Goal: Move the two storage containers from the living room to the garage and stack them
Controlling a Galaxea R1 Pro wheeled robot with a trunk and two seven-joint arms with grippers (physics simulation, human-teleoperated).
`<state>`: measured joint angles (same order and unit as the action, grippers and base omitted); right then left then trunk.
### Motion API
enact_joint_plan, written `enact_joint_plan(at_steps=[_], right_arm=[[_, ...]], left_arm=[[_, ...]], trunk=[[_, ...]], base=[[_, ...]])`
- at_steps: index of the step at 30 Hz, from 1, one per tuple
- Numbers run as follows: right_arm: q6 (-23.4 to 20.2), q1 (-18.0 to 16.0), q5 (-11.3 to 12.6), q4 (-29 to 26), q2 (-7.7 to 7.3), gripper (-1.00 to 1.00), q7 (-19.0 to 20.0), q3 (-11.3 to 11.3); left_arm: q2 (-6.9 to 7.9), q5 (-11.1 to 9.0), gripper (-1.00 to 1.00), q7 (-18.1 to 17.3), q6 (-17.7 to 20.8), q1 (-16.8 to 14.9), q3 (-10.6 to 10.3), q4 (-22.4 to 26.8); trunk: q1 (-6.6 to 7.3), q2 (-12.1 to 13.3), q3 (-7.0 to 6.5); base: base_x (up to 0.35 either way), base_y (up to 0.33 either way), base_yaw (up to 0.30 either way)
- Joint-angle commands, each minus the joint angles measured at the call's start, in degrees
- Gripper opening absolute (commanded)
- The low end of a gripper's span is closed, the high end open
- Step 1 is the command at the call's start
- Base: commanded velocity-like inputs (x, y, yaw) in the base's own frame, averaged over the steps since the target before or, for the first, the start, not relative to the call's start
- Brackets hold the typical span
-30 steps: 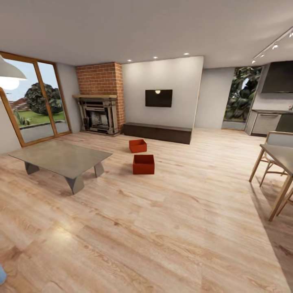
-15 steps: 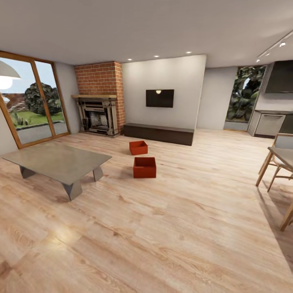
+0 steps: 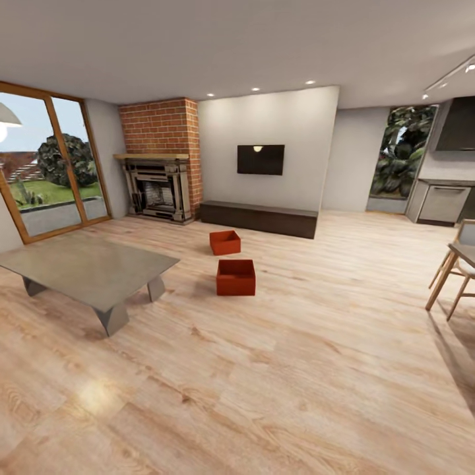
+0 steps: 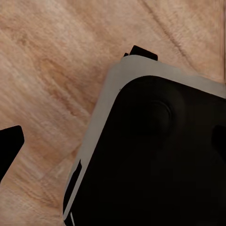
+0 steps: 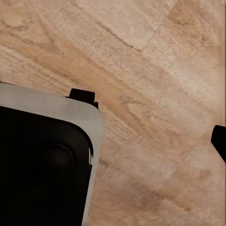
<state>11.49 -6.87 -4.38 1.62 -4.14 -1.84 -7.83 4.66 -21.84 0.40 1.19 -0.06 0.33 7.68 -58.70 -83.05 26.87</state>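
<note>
Orange-red and open on top, the two storage containers sat on the light wood floor (image 3: 316, 369) of the living room. Taking the long dark bench (image 3: 258, 218) as the mark, the far container (image 3: 225, 242) lay just in front of it. The near container (image 3: 235, 277) lay further out from the bench, a little apart from the first one. A grey low table (image 3: 92, 269) stood off to the side of the near box. Above the bench hung a black TV (image 3: 260, 159), and a brick fireplace (image 3: 160, 165) stood beside it. The wrist views showed wood planks and the robot's dark base (image 4: 160, 160). A black finger tip (image 4: 9, 148) of the left gripper and one (image 5: 220, 140) of the right gripper peeked in, but whether the jaws were wide or narrow could not be told.
</note>
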Motion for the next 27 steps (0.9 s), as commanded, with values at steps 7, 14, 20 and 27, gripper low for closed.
enact_joint_plan(at_steps=[7,14,20,27], right_arm=[[0.19,-0.08,-0.46,0.17,-0.12,1.00,-0.18,-0.17],[0.24,-0.08,-0.46,0.20,-0.17,1.00,-0.18,-0.17],[0.14,-0.08,-0.46,0.17,-0.17,1.00,-0.18,-0.17],[0.19,-0.08,-0.46,0.21,-0.25,1.00,-0.18,-0.17]], left_arm=[[0.00,-0.22,1.00,0.04,0.13,0.00,0.02,0.14],[-0.02,-0.22,1.00,0.04,0.13,0.01,0.02,0.15],[-0.03,-0.22,1.00,0.04,0.13,0.00,0.02,0.15],[0.00,-0.22,1.00,0.04,0.13,-0.01,0.02,0.15]], trunk=[[-0.03,-0.03,0.06],[-0.03,-0.03,0.06],[-0.03,-0.03,0.06],[-0.03,-0.03,0.06]], base=[[0.324,0.000,0.165],[0.324,0.000,0.024],[0.324,0.000,0.001],[0.324,0.000,0.000]])
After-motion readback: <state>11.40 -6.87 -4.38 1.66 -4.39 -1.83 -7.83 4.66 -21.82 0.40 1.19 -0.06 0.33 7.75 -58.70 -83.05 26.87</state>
